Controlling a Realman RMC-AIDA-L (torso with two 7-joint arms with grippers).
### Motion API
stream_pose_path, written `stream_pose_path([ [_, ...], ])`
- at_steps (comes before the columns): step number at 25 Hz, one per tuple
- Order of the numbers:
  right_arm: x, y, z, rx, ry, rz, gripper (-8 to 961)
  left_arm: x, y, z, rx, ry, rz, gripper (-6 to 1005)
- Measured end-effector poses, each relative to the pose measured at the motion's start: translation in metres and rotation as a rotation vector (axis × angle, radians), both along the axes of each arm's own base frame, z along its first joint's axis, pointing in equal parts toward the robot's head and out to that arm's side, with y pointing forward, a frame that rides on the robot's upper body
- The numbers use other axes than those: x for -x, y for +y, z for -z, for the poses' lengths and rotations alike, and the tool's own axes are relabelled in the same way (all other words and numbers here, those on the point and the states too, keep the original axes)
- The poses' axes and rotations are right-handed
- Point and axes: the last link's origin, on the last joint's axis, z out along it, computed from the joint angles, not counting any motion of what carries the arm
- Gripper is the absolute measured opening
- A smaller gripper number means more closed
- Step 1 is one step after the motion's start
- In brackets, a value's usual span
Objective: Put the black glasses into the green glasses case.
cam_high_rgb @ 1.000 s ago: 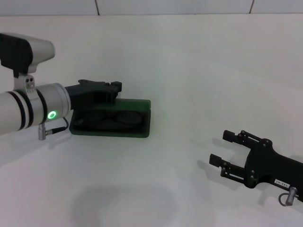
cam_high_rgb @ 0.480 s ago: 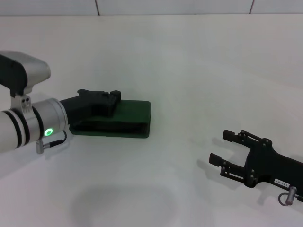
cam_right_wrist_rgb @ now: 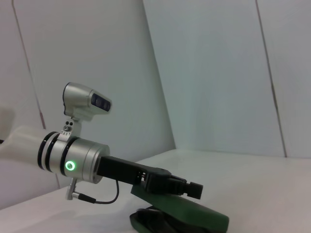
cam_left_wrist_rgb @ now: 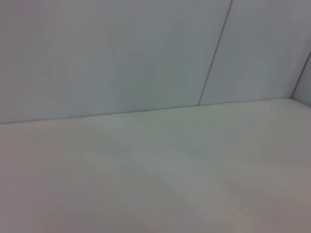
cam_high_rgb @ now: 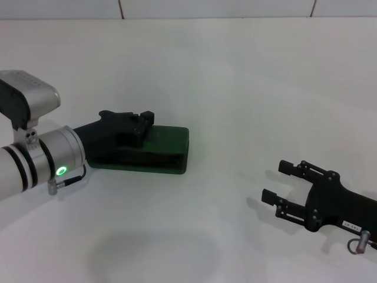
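The green glasses case (cam_high_rgb: 169,143) lies on the white table at the left, its lid lowered almost flat, with a thin dark gap along its front. The black glasses are hidden inside it. My left gripper (cam_high_rgb: 143,121) rests on top of the lid near its left half, fingers together. The right wrist view shows the same: the left gripper (cam_right_wrist_rgb: 190,188) is on the tilted lid of the case (cam_right_wrist_rgb: 200,216). My right gripper (cam_high_rgb: 274,181) is open and empty, low over the table at the right, far from the case.
The white table (cam_high_rgb: 235,88) ends at a white panelled wall (cam_high_rgb: 212,7) behind. The left wrist view shows only bare table (cam_left_wrist_rgb: 155,184) and wall.
The case lid has come down under my left gripper, from open to almost shut. The glasses seen lying inside the case a second ago are now covered. The right arm has stayed put.
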Motion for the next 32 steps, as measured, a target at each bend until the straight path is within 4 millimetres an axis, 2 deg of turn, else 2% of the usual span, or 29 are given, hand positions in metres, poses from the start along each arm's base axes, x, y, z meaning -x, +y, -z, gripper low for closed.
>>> stream_pose_path([
  [7, -0.001, 0.002, -0.002, -0.009, -0.001, 0.004, 735, -0.004, 0.001, -0.001, 0.000, -0.018, 0.015, 16],
  [18, -0.001, 0.002, -0.002, -0.009, -0.004, 0.005, 735, 0.006, -0.013, 0.012, -0.008, -0.028, 0.095, 17],
  [21, -0.001, 0.002, -0.002, -0.009, -0.004, 0.005, 735, 0.003, -0.013, 0.011, -0.010, -0.043, 0.110, 17],
  [26, -0.001, 0.003, -0.002, -0.011, -0.003, 0.006, 735, -0.011, -0.006, -0.006, 0.007, -0.157, 0.113, 17],
  [32, -0.001, 0.003, -0.002, -0.012, -0.002, 0.004, 735, -0.031, 0.027, -0.032, 0.256, -0.196, -0.076, 17],
])
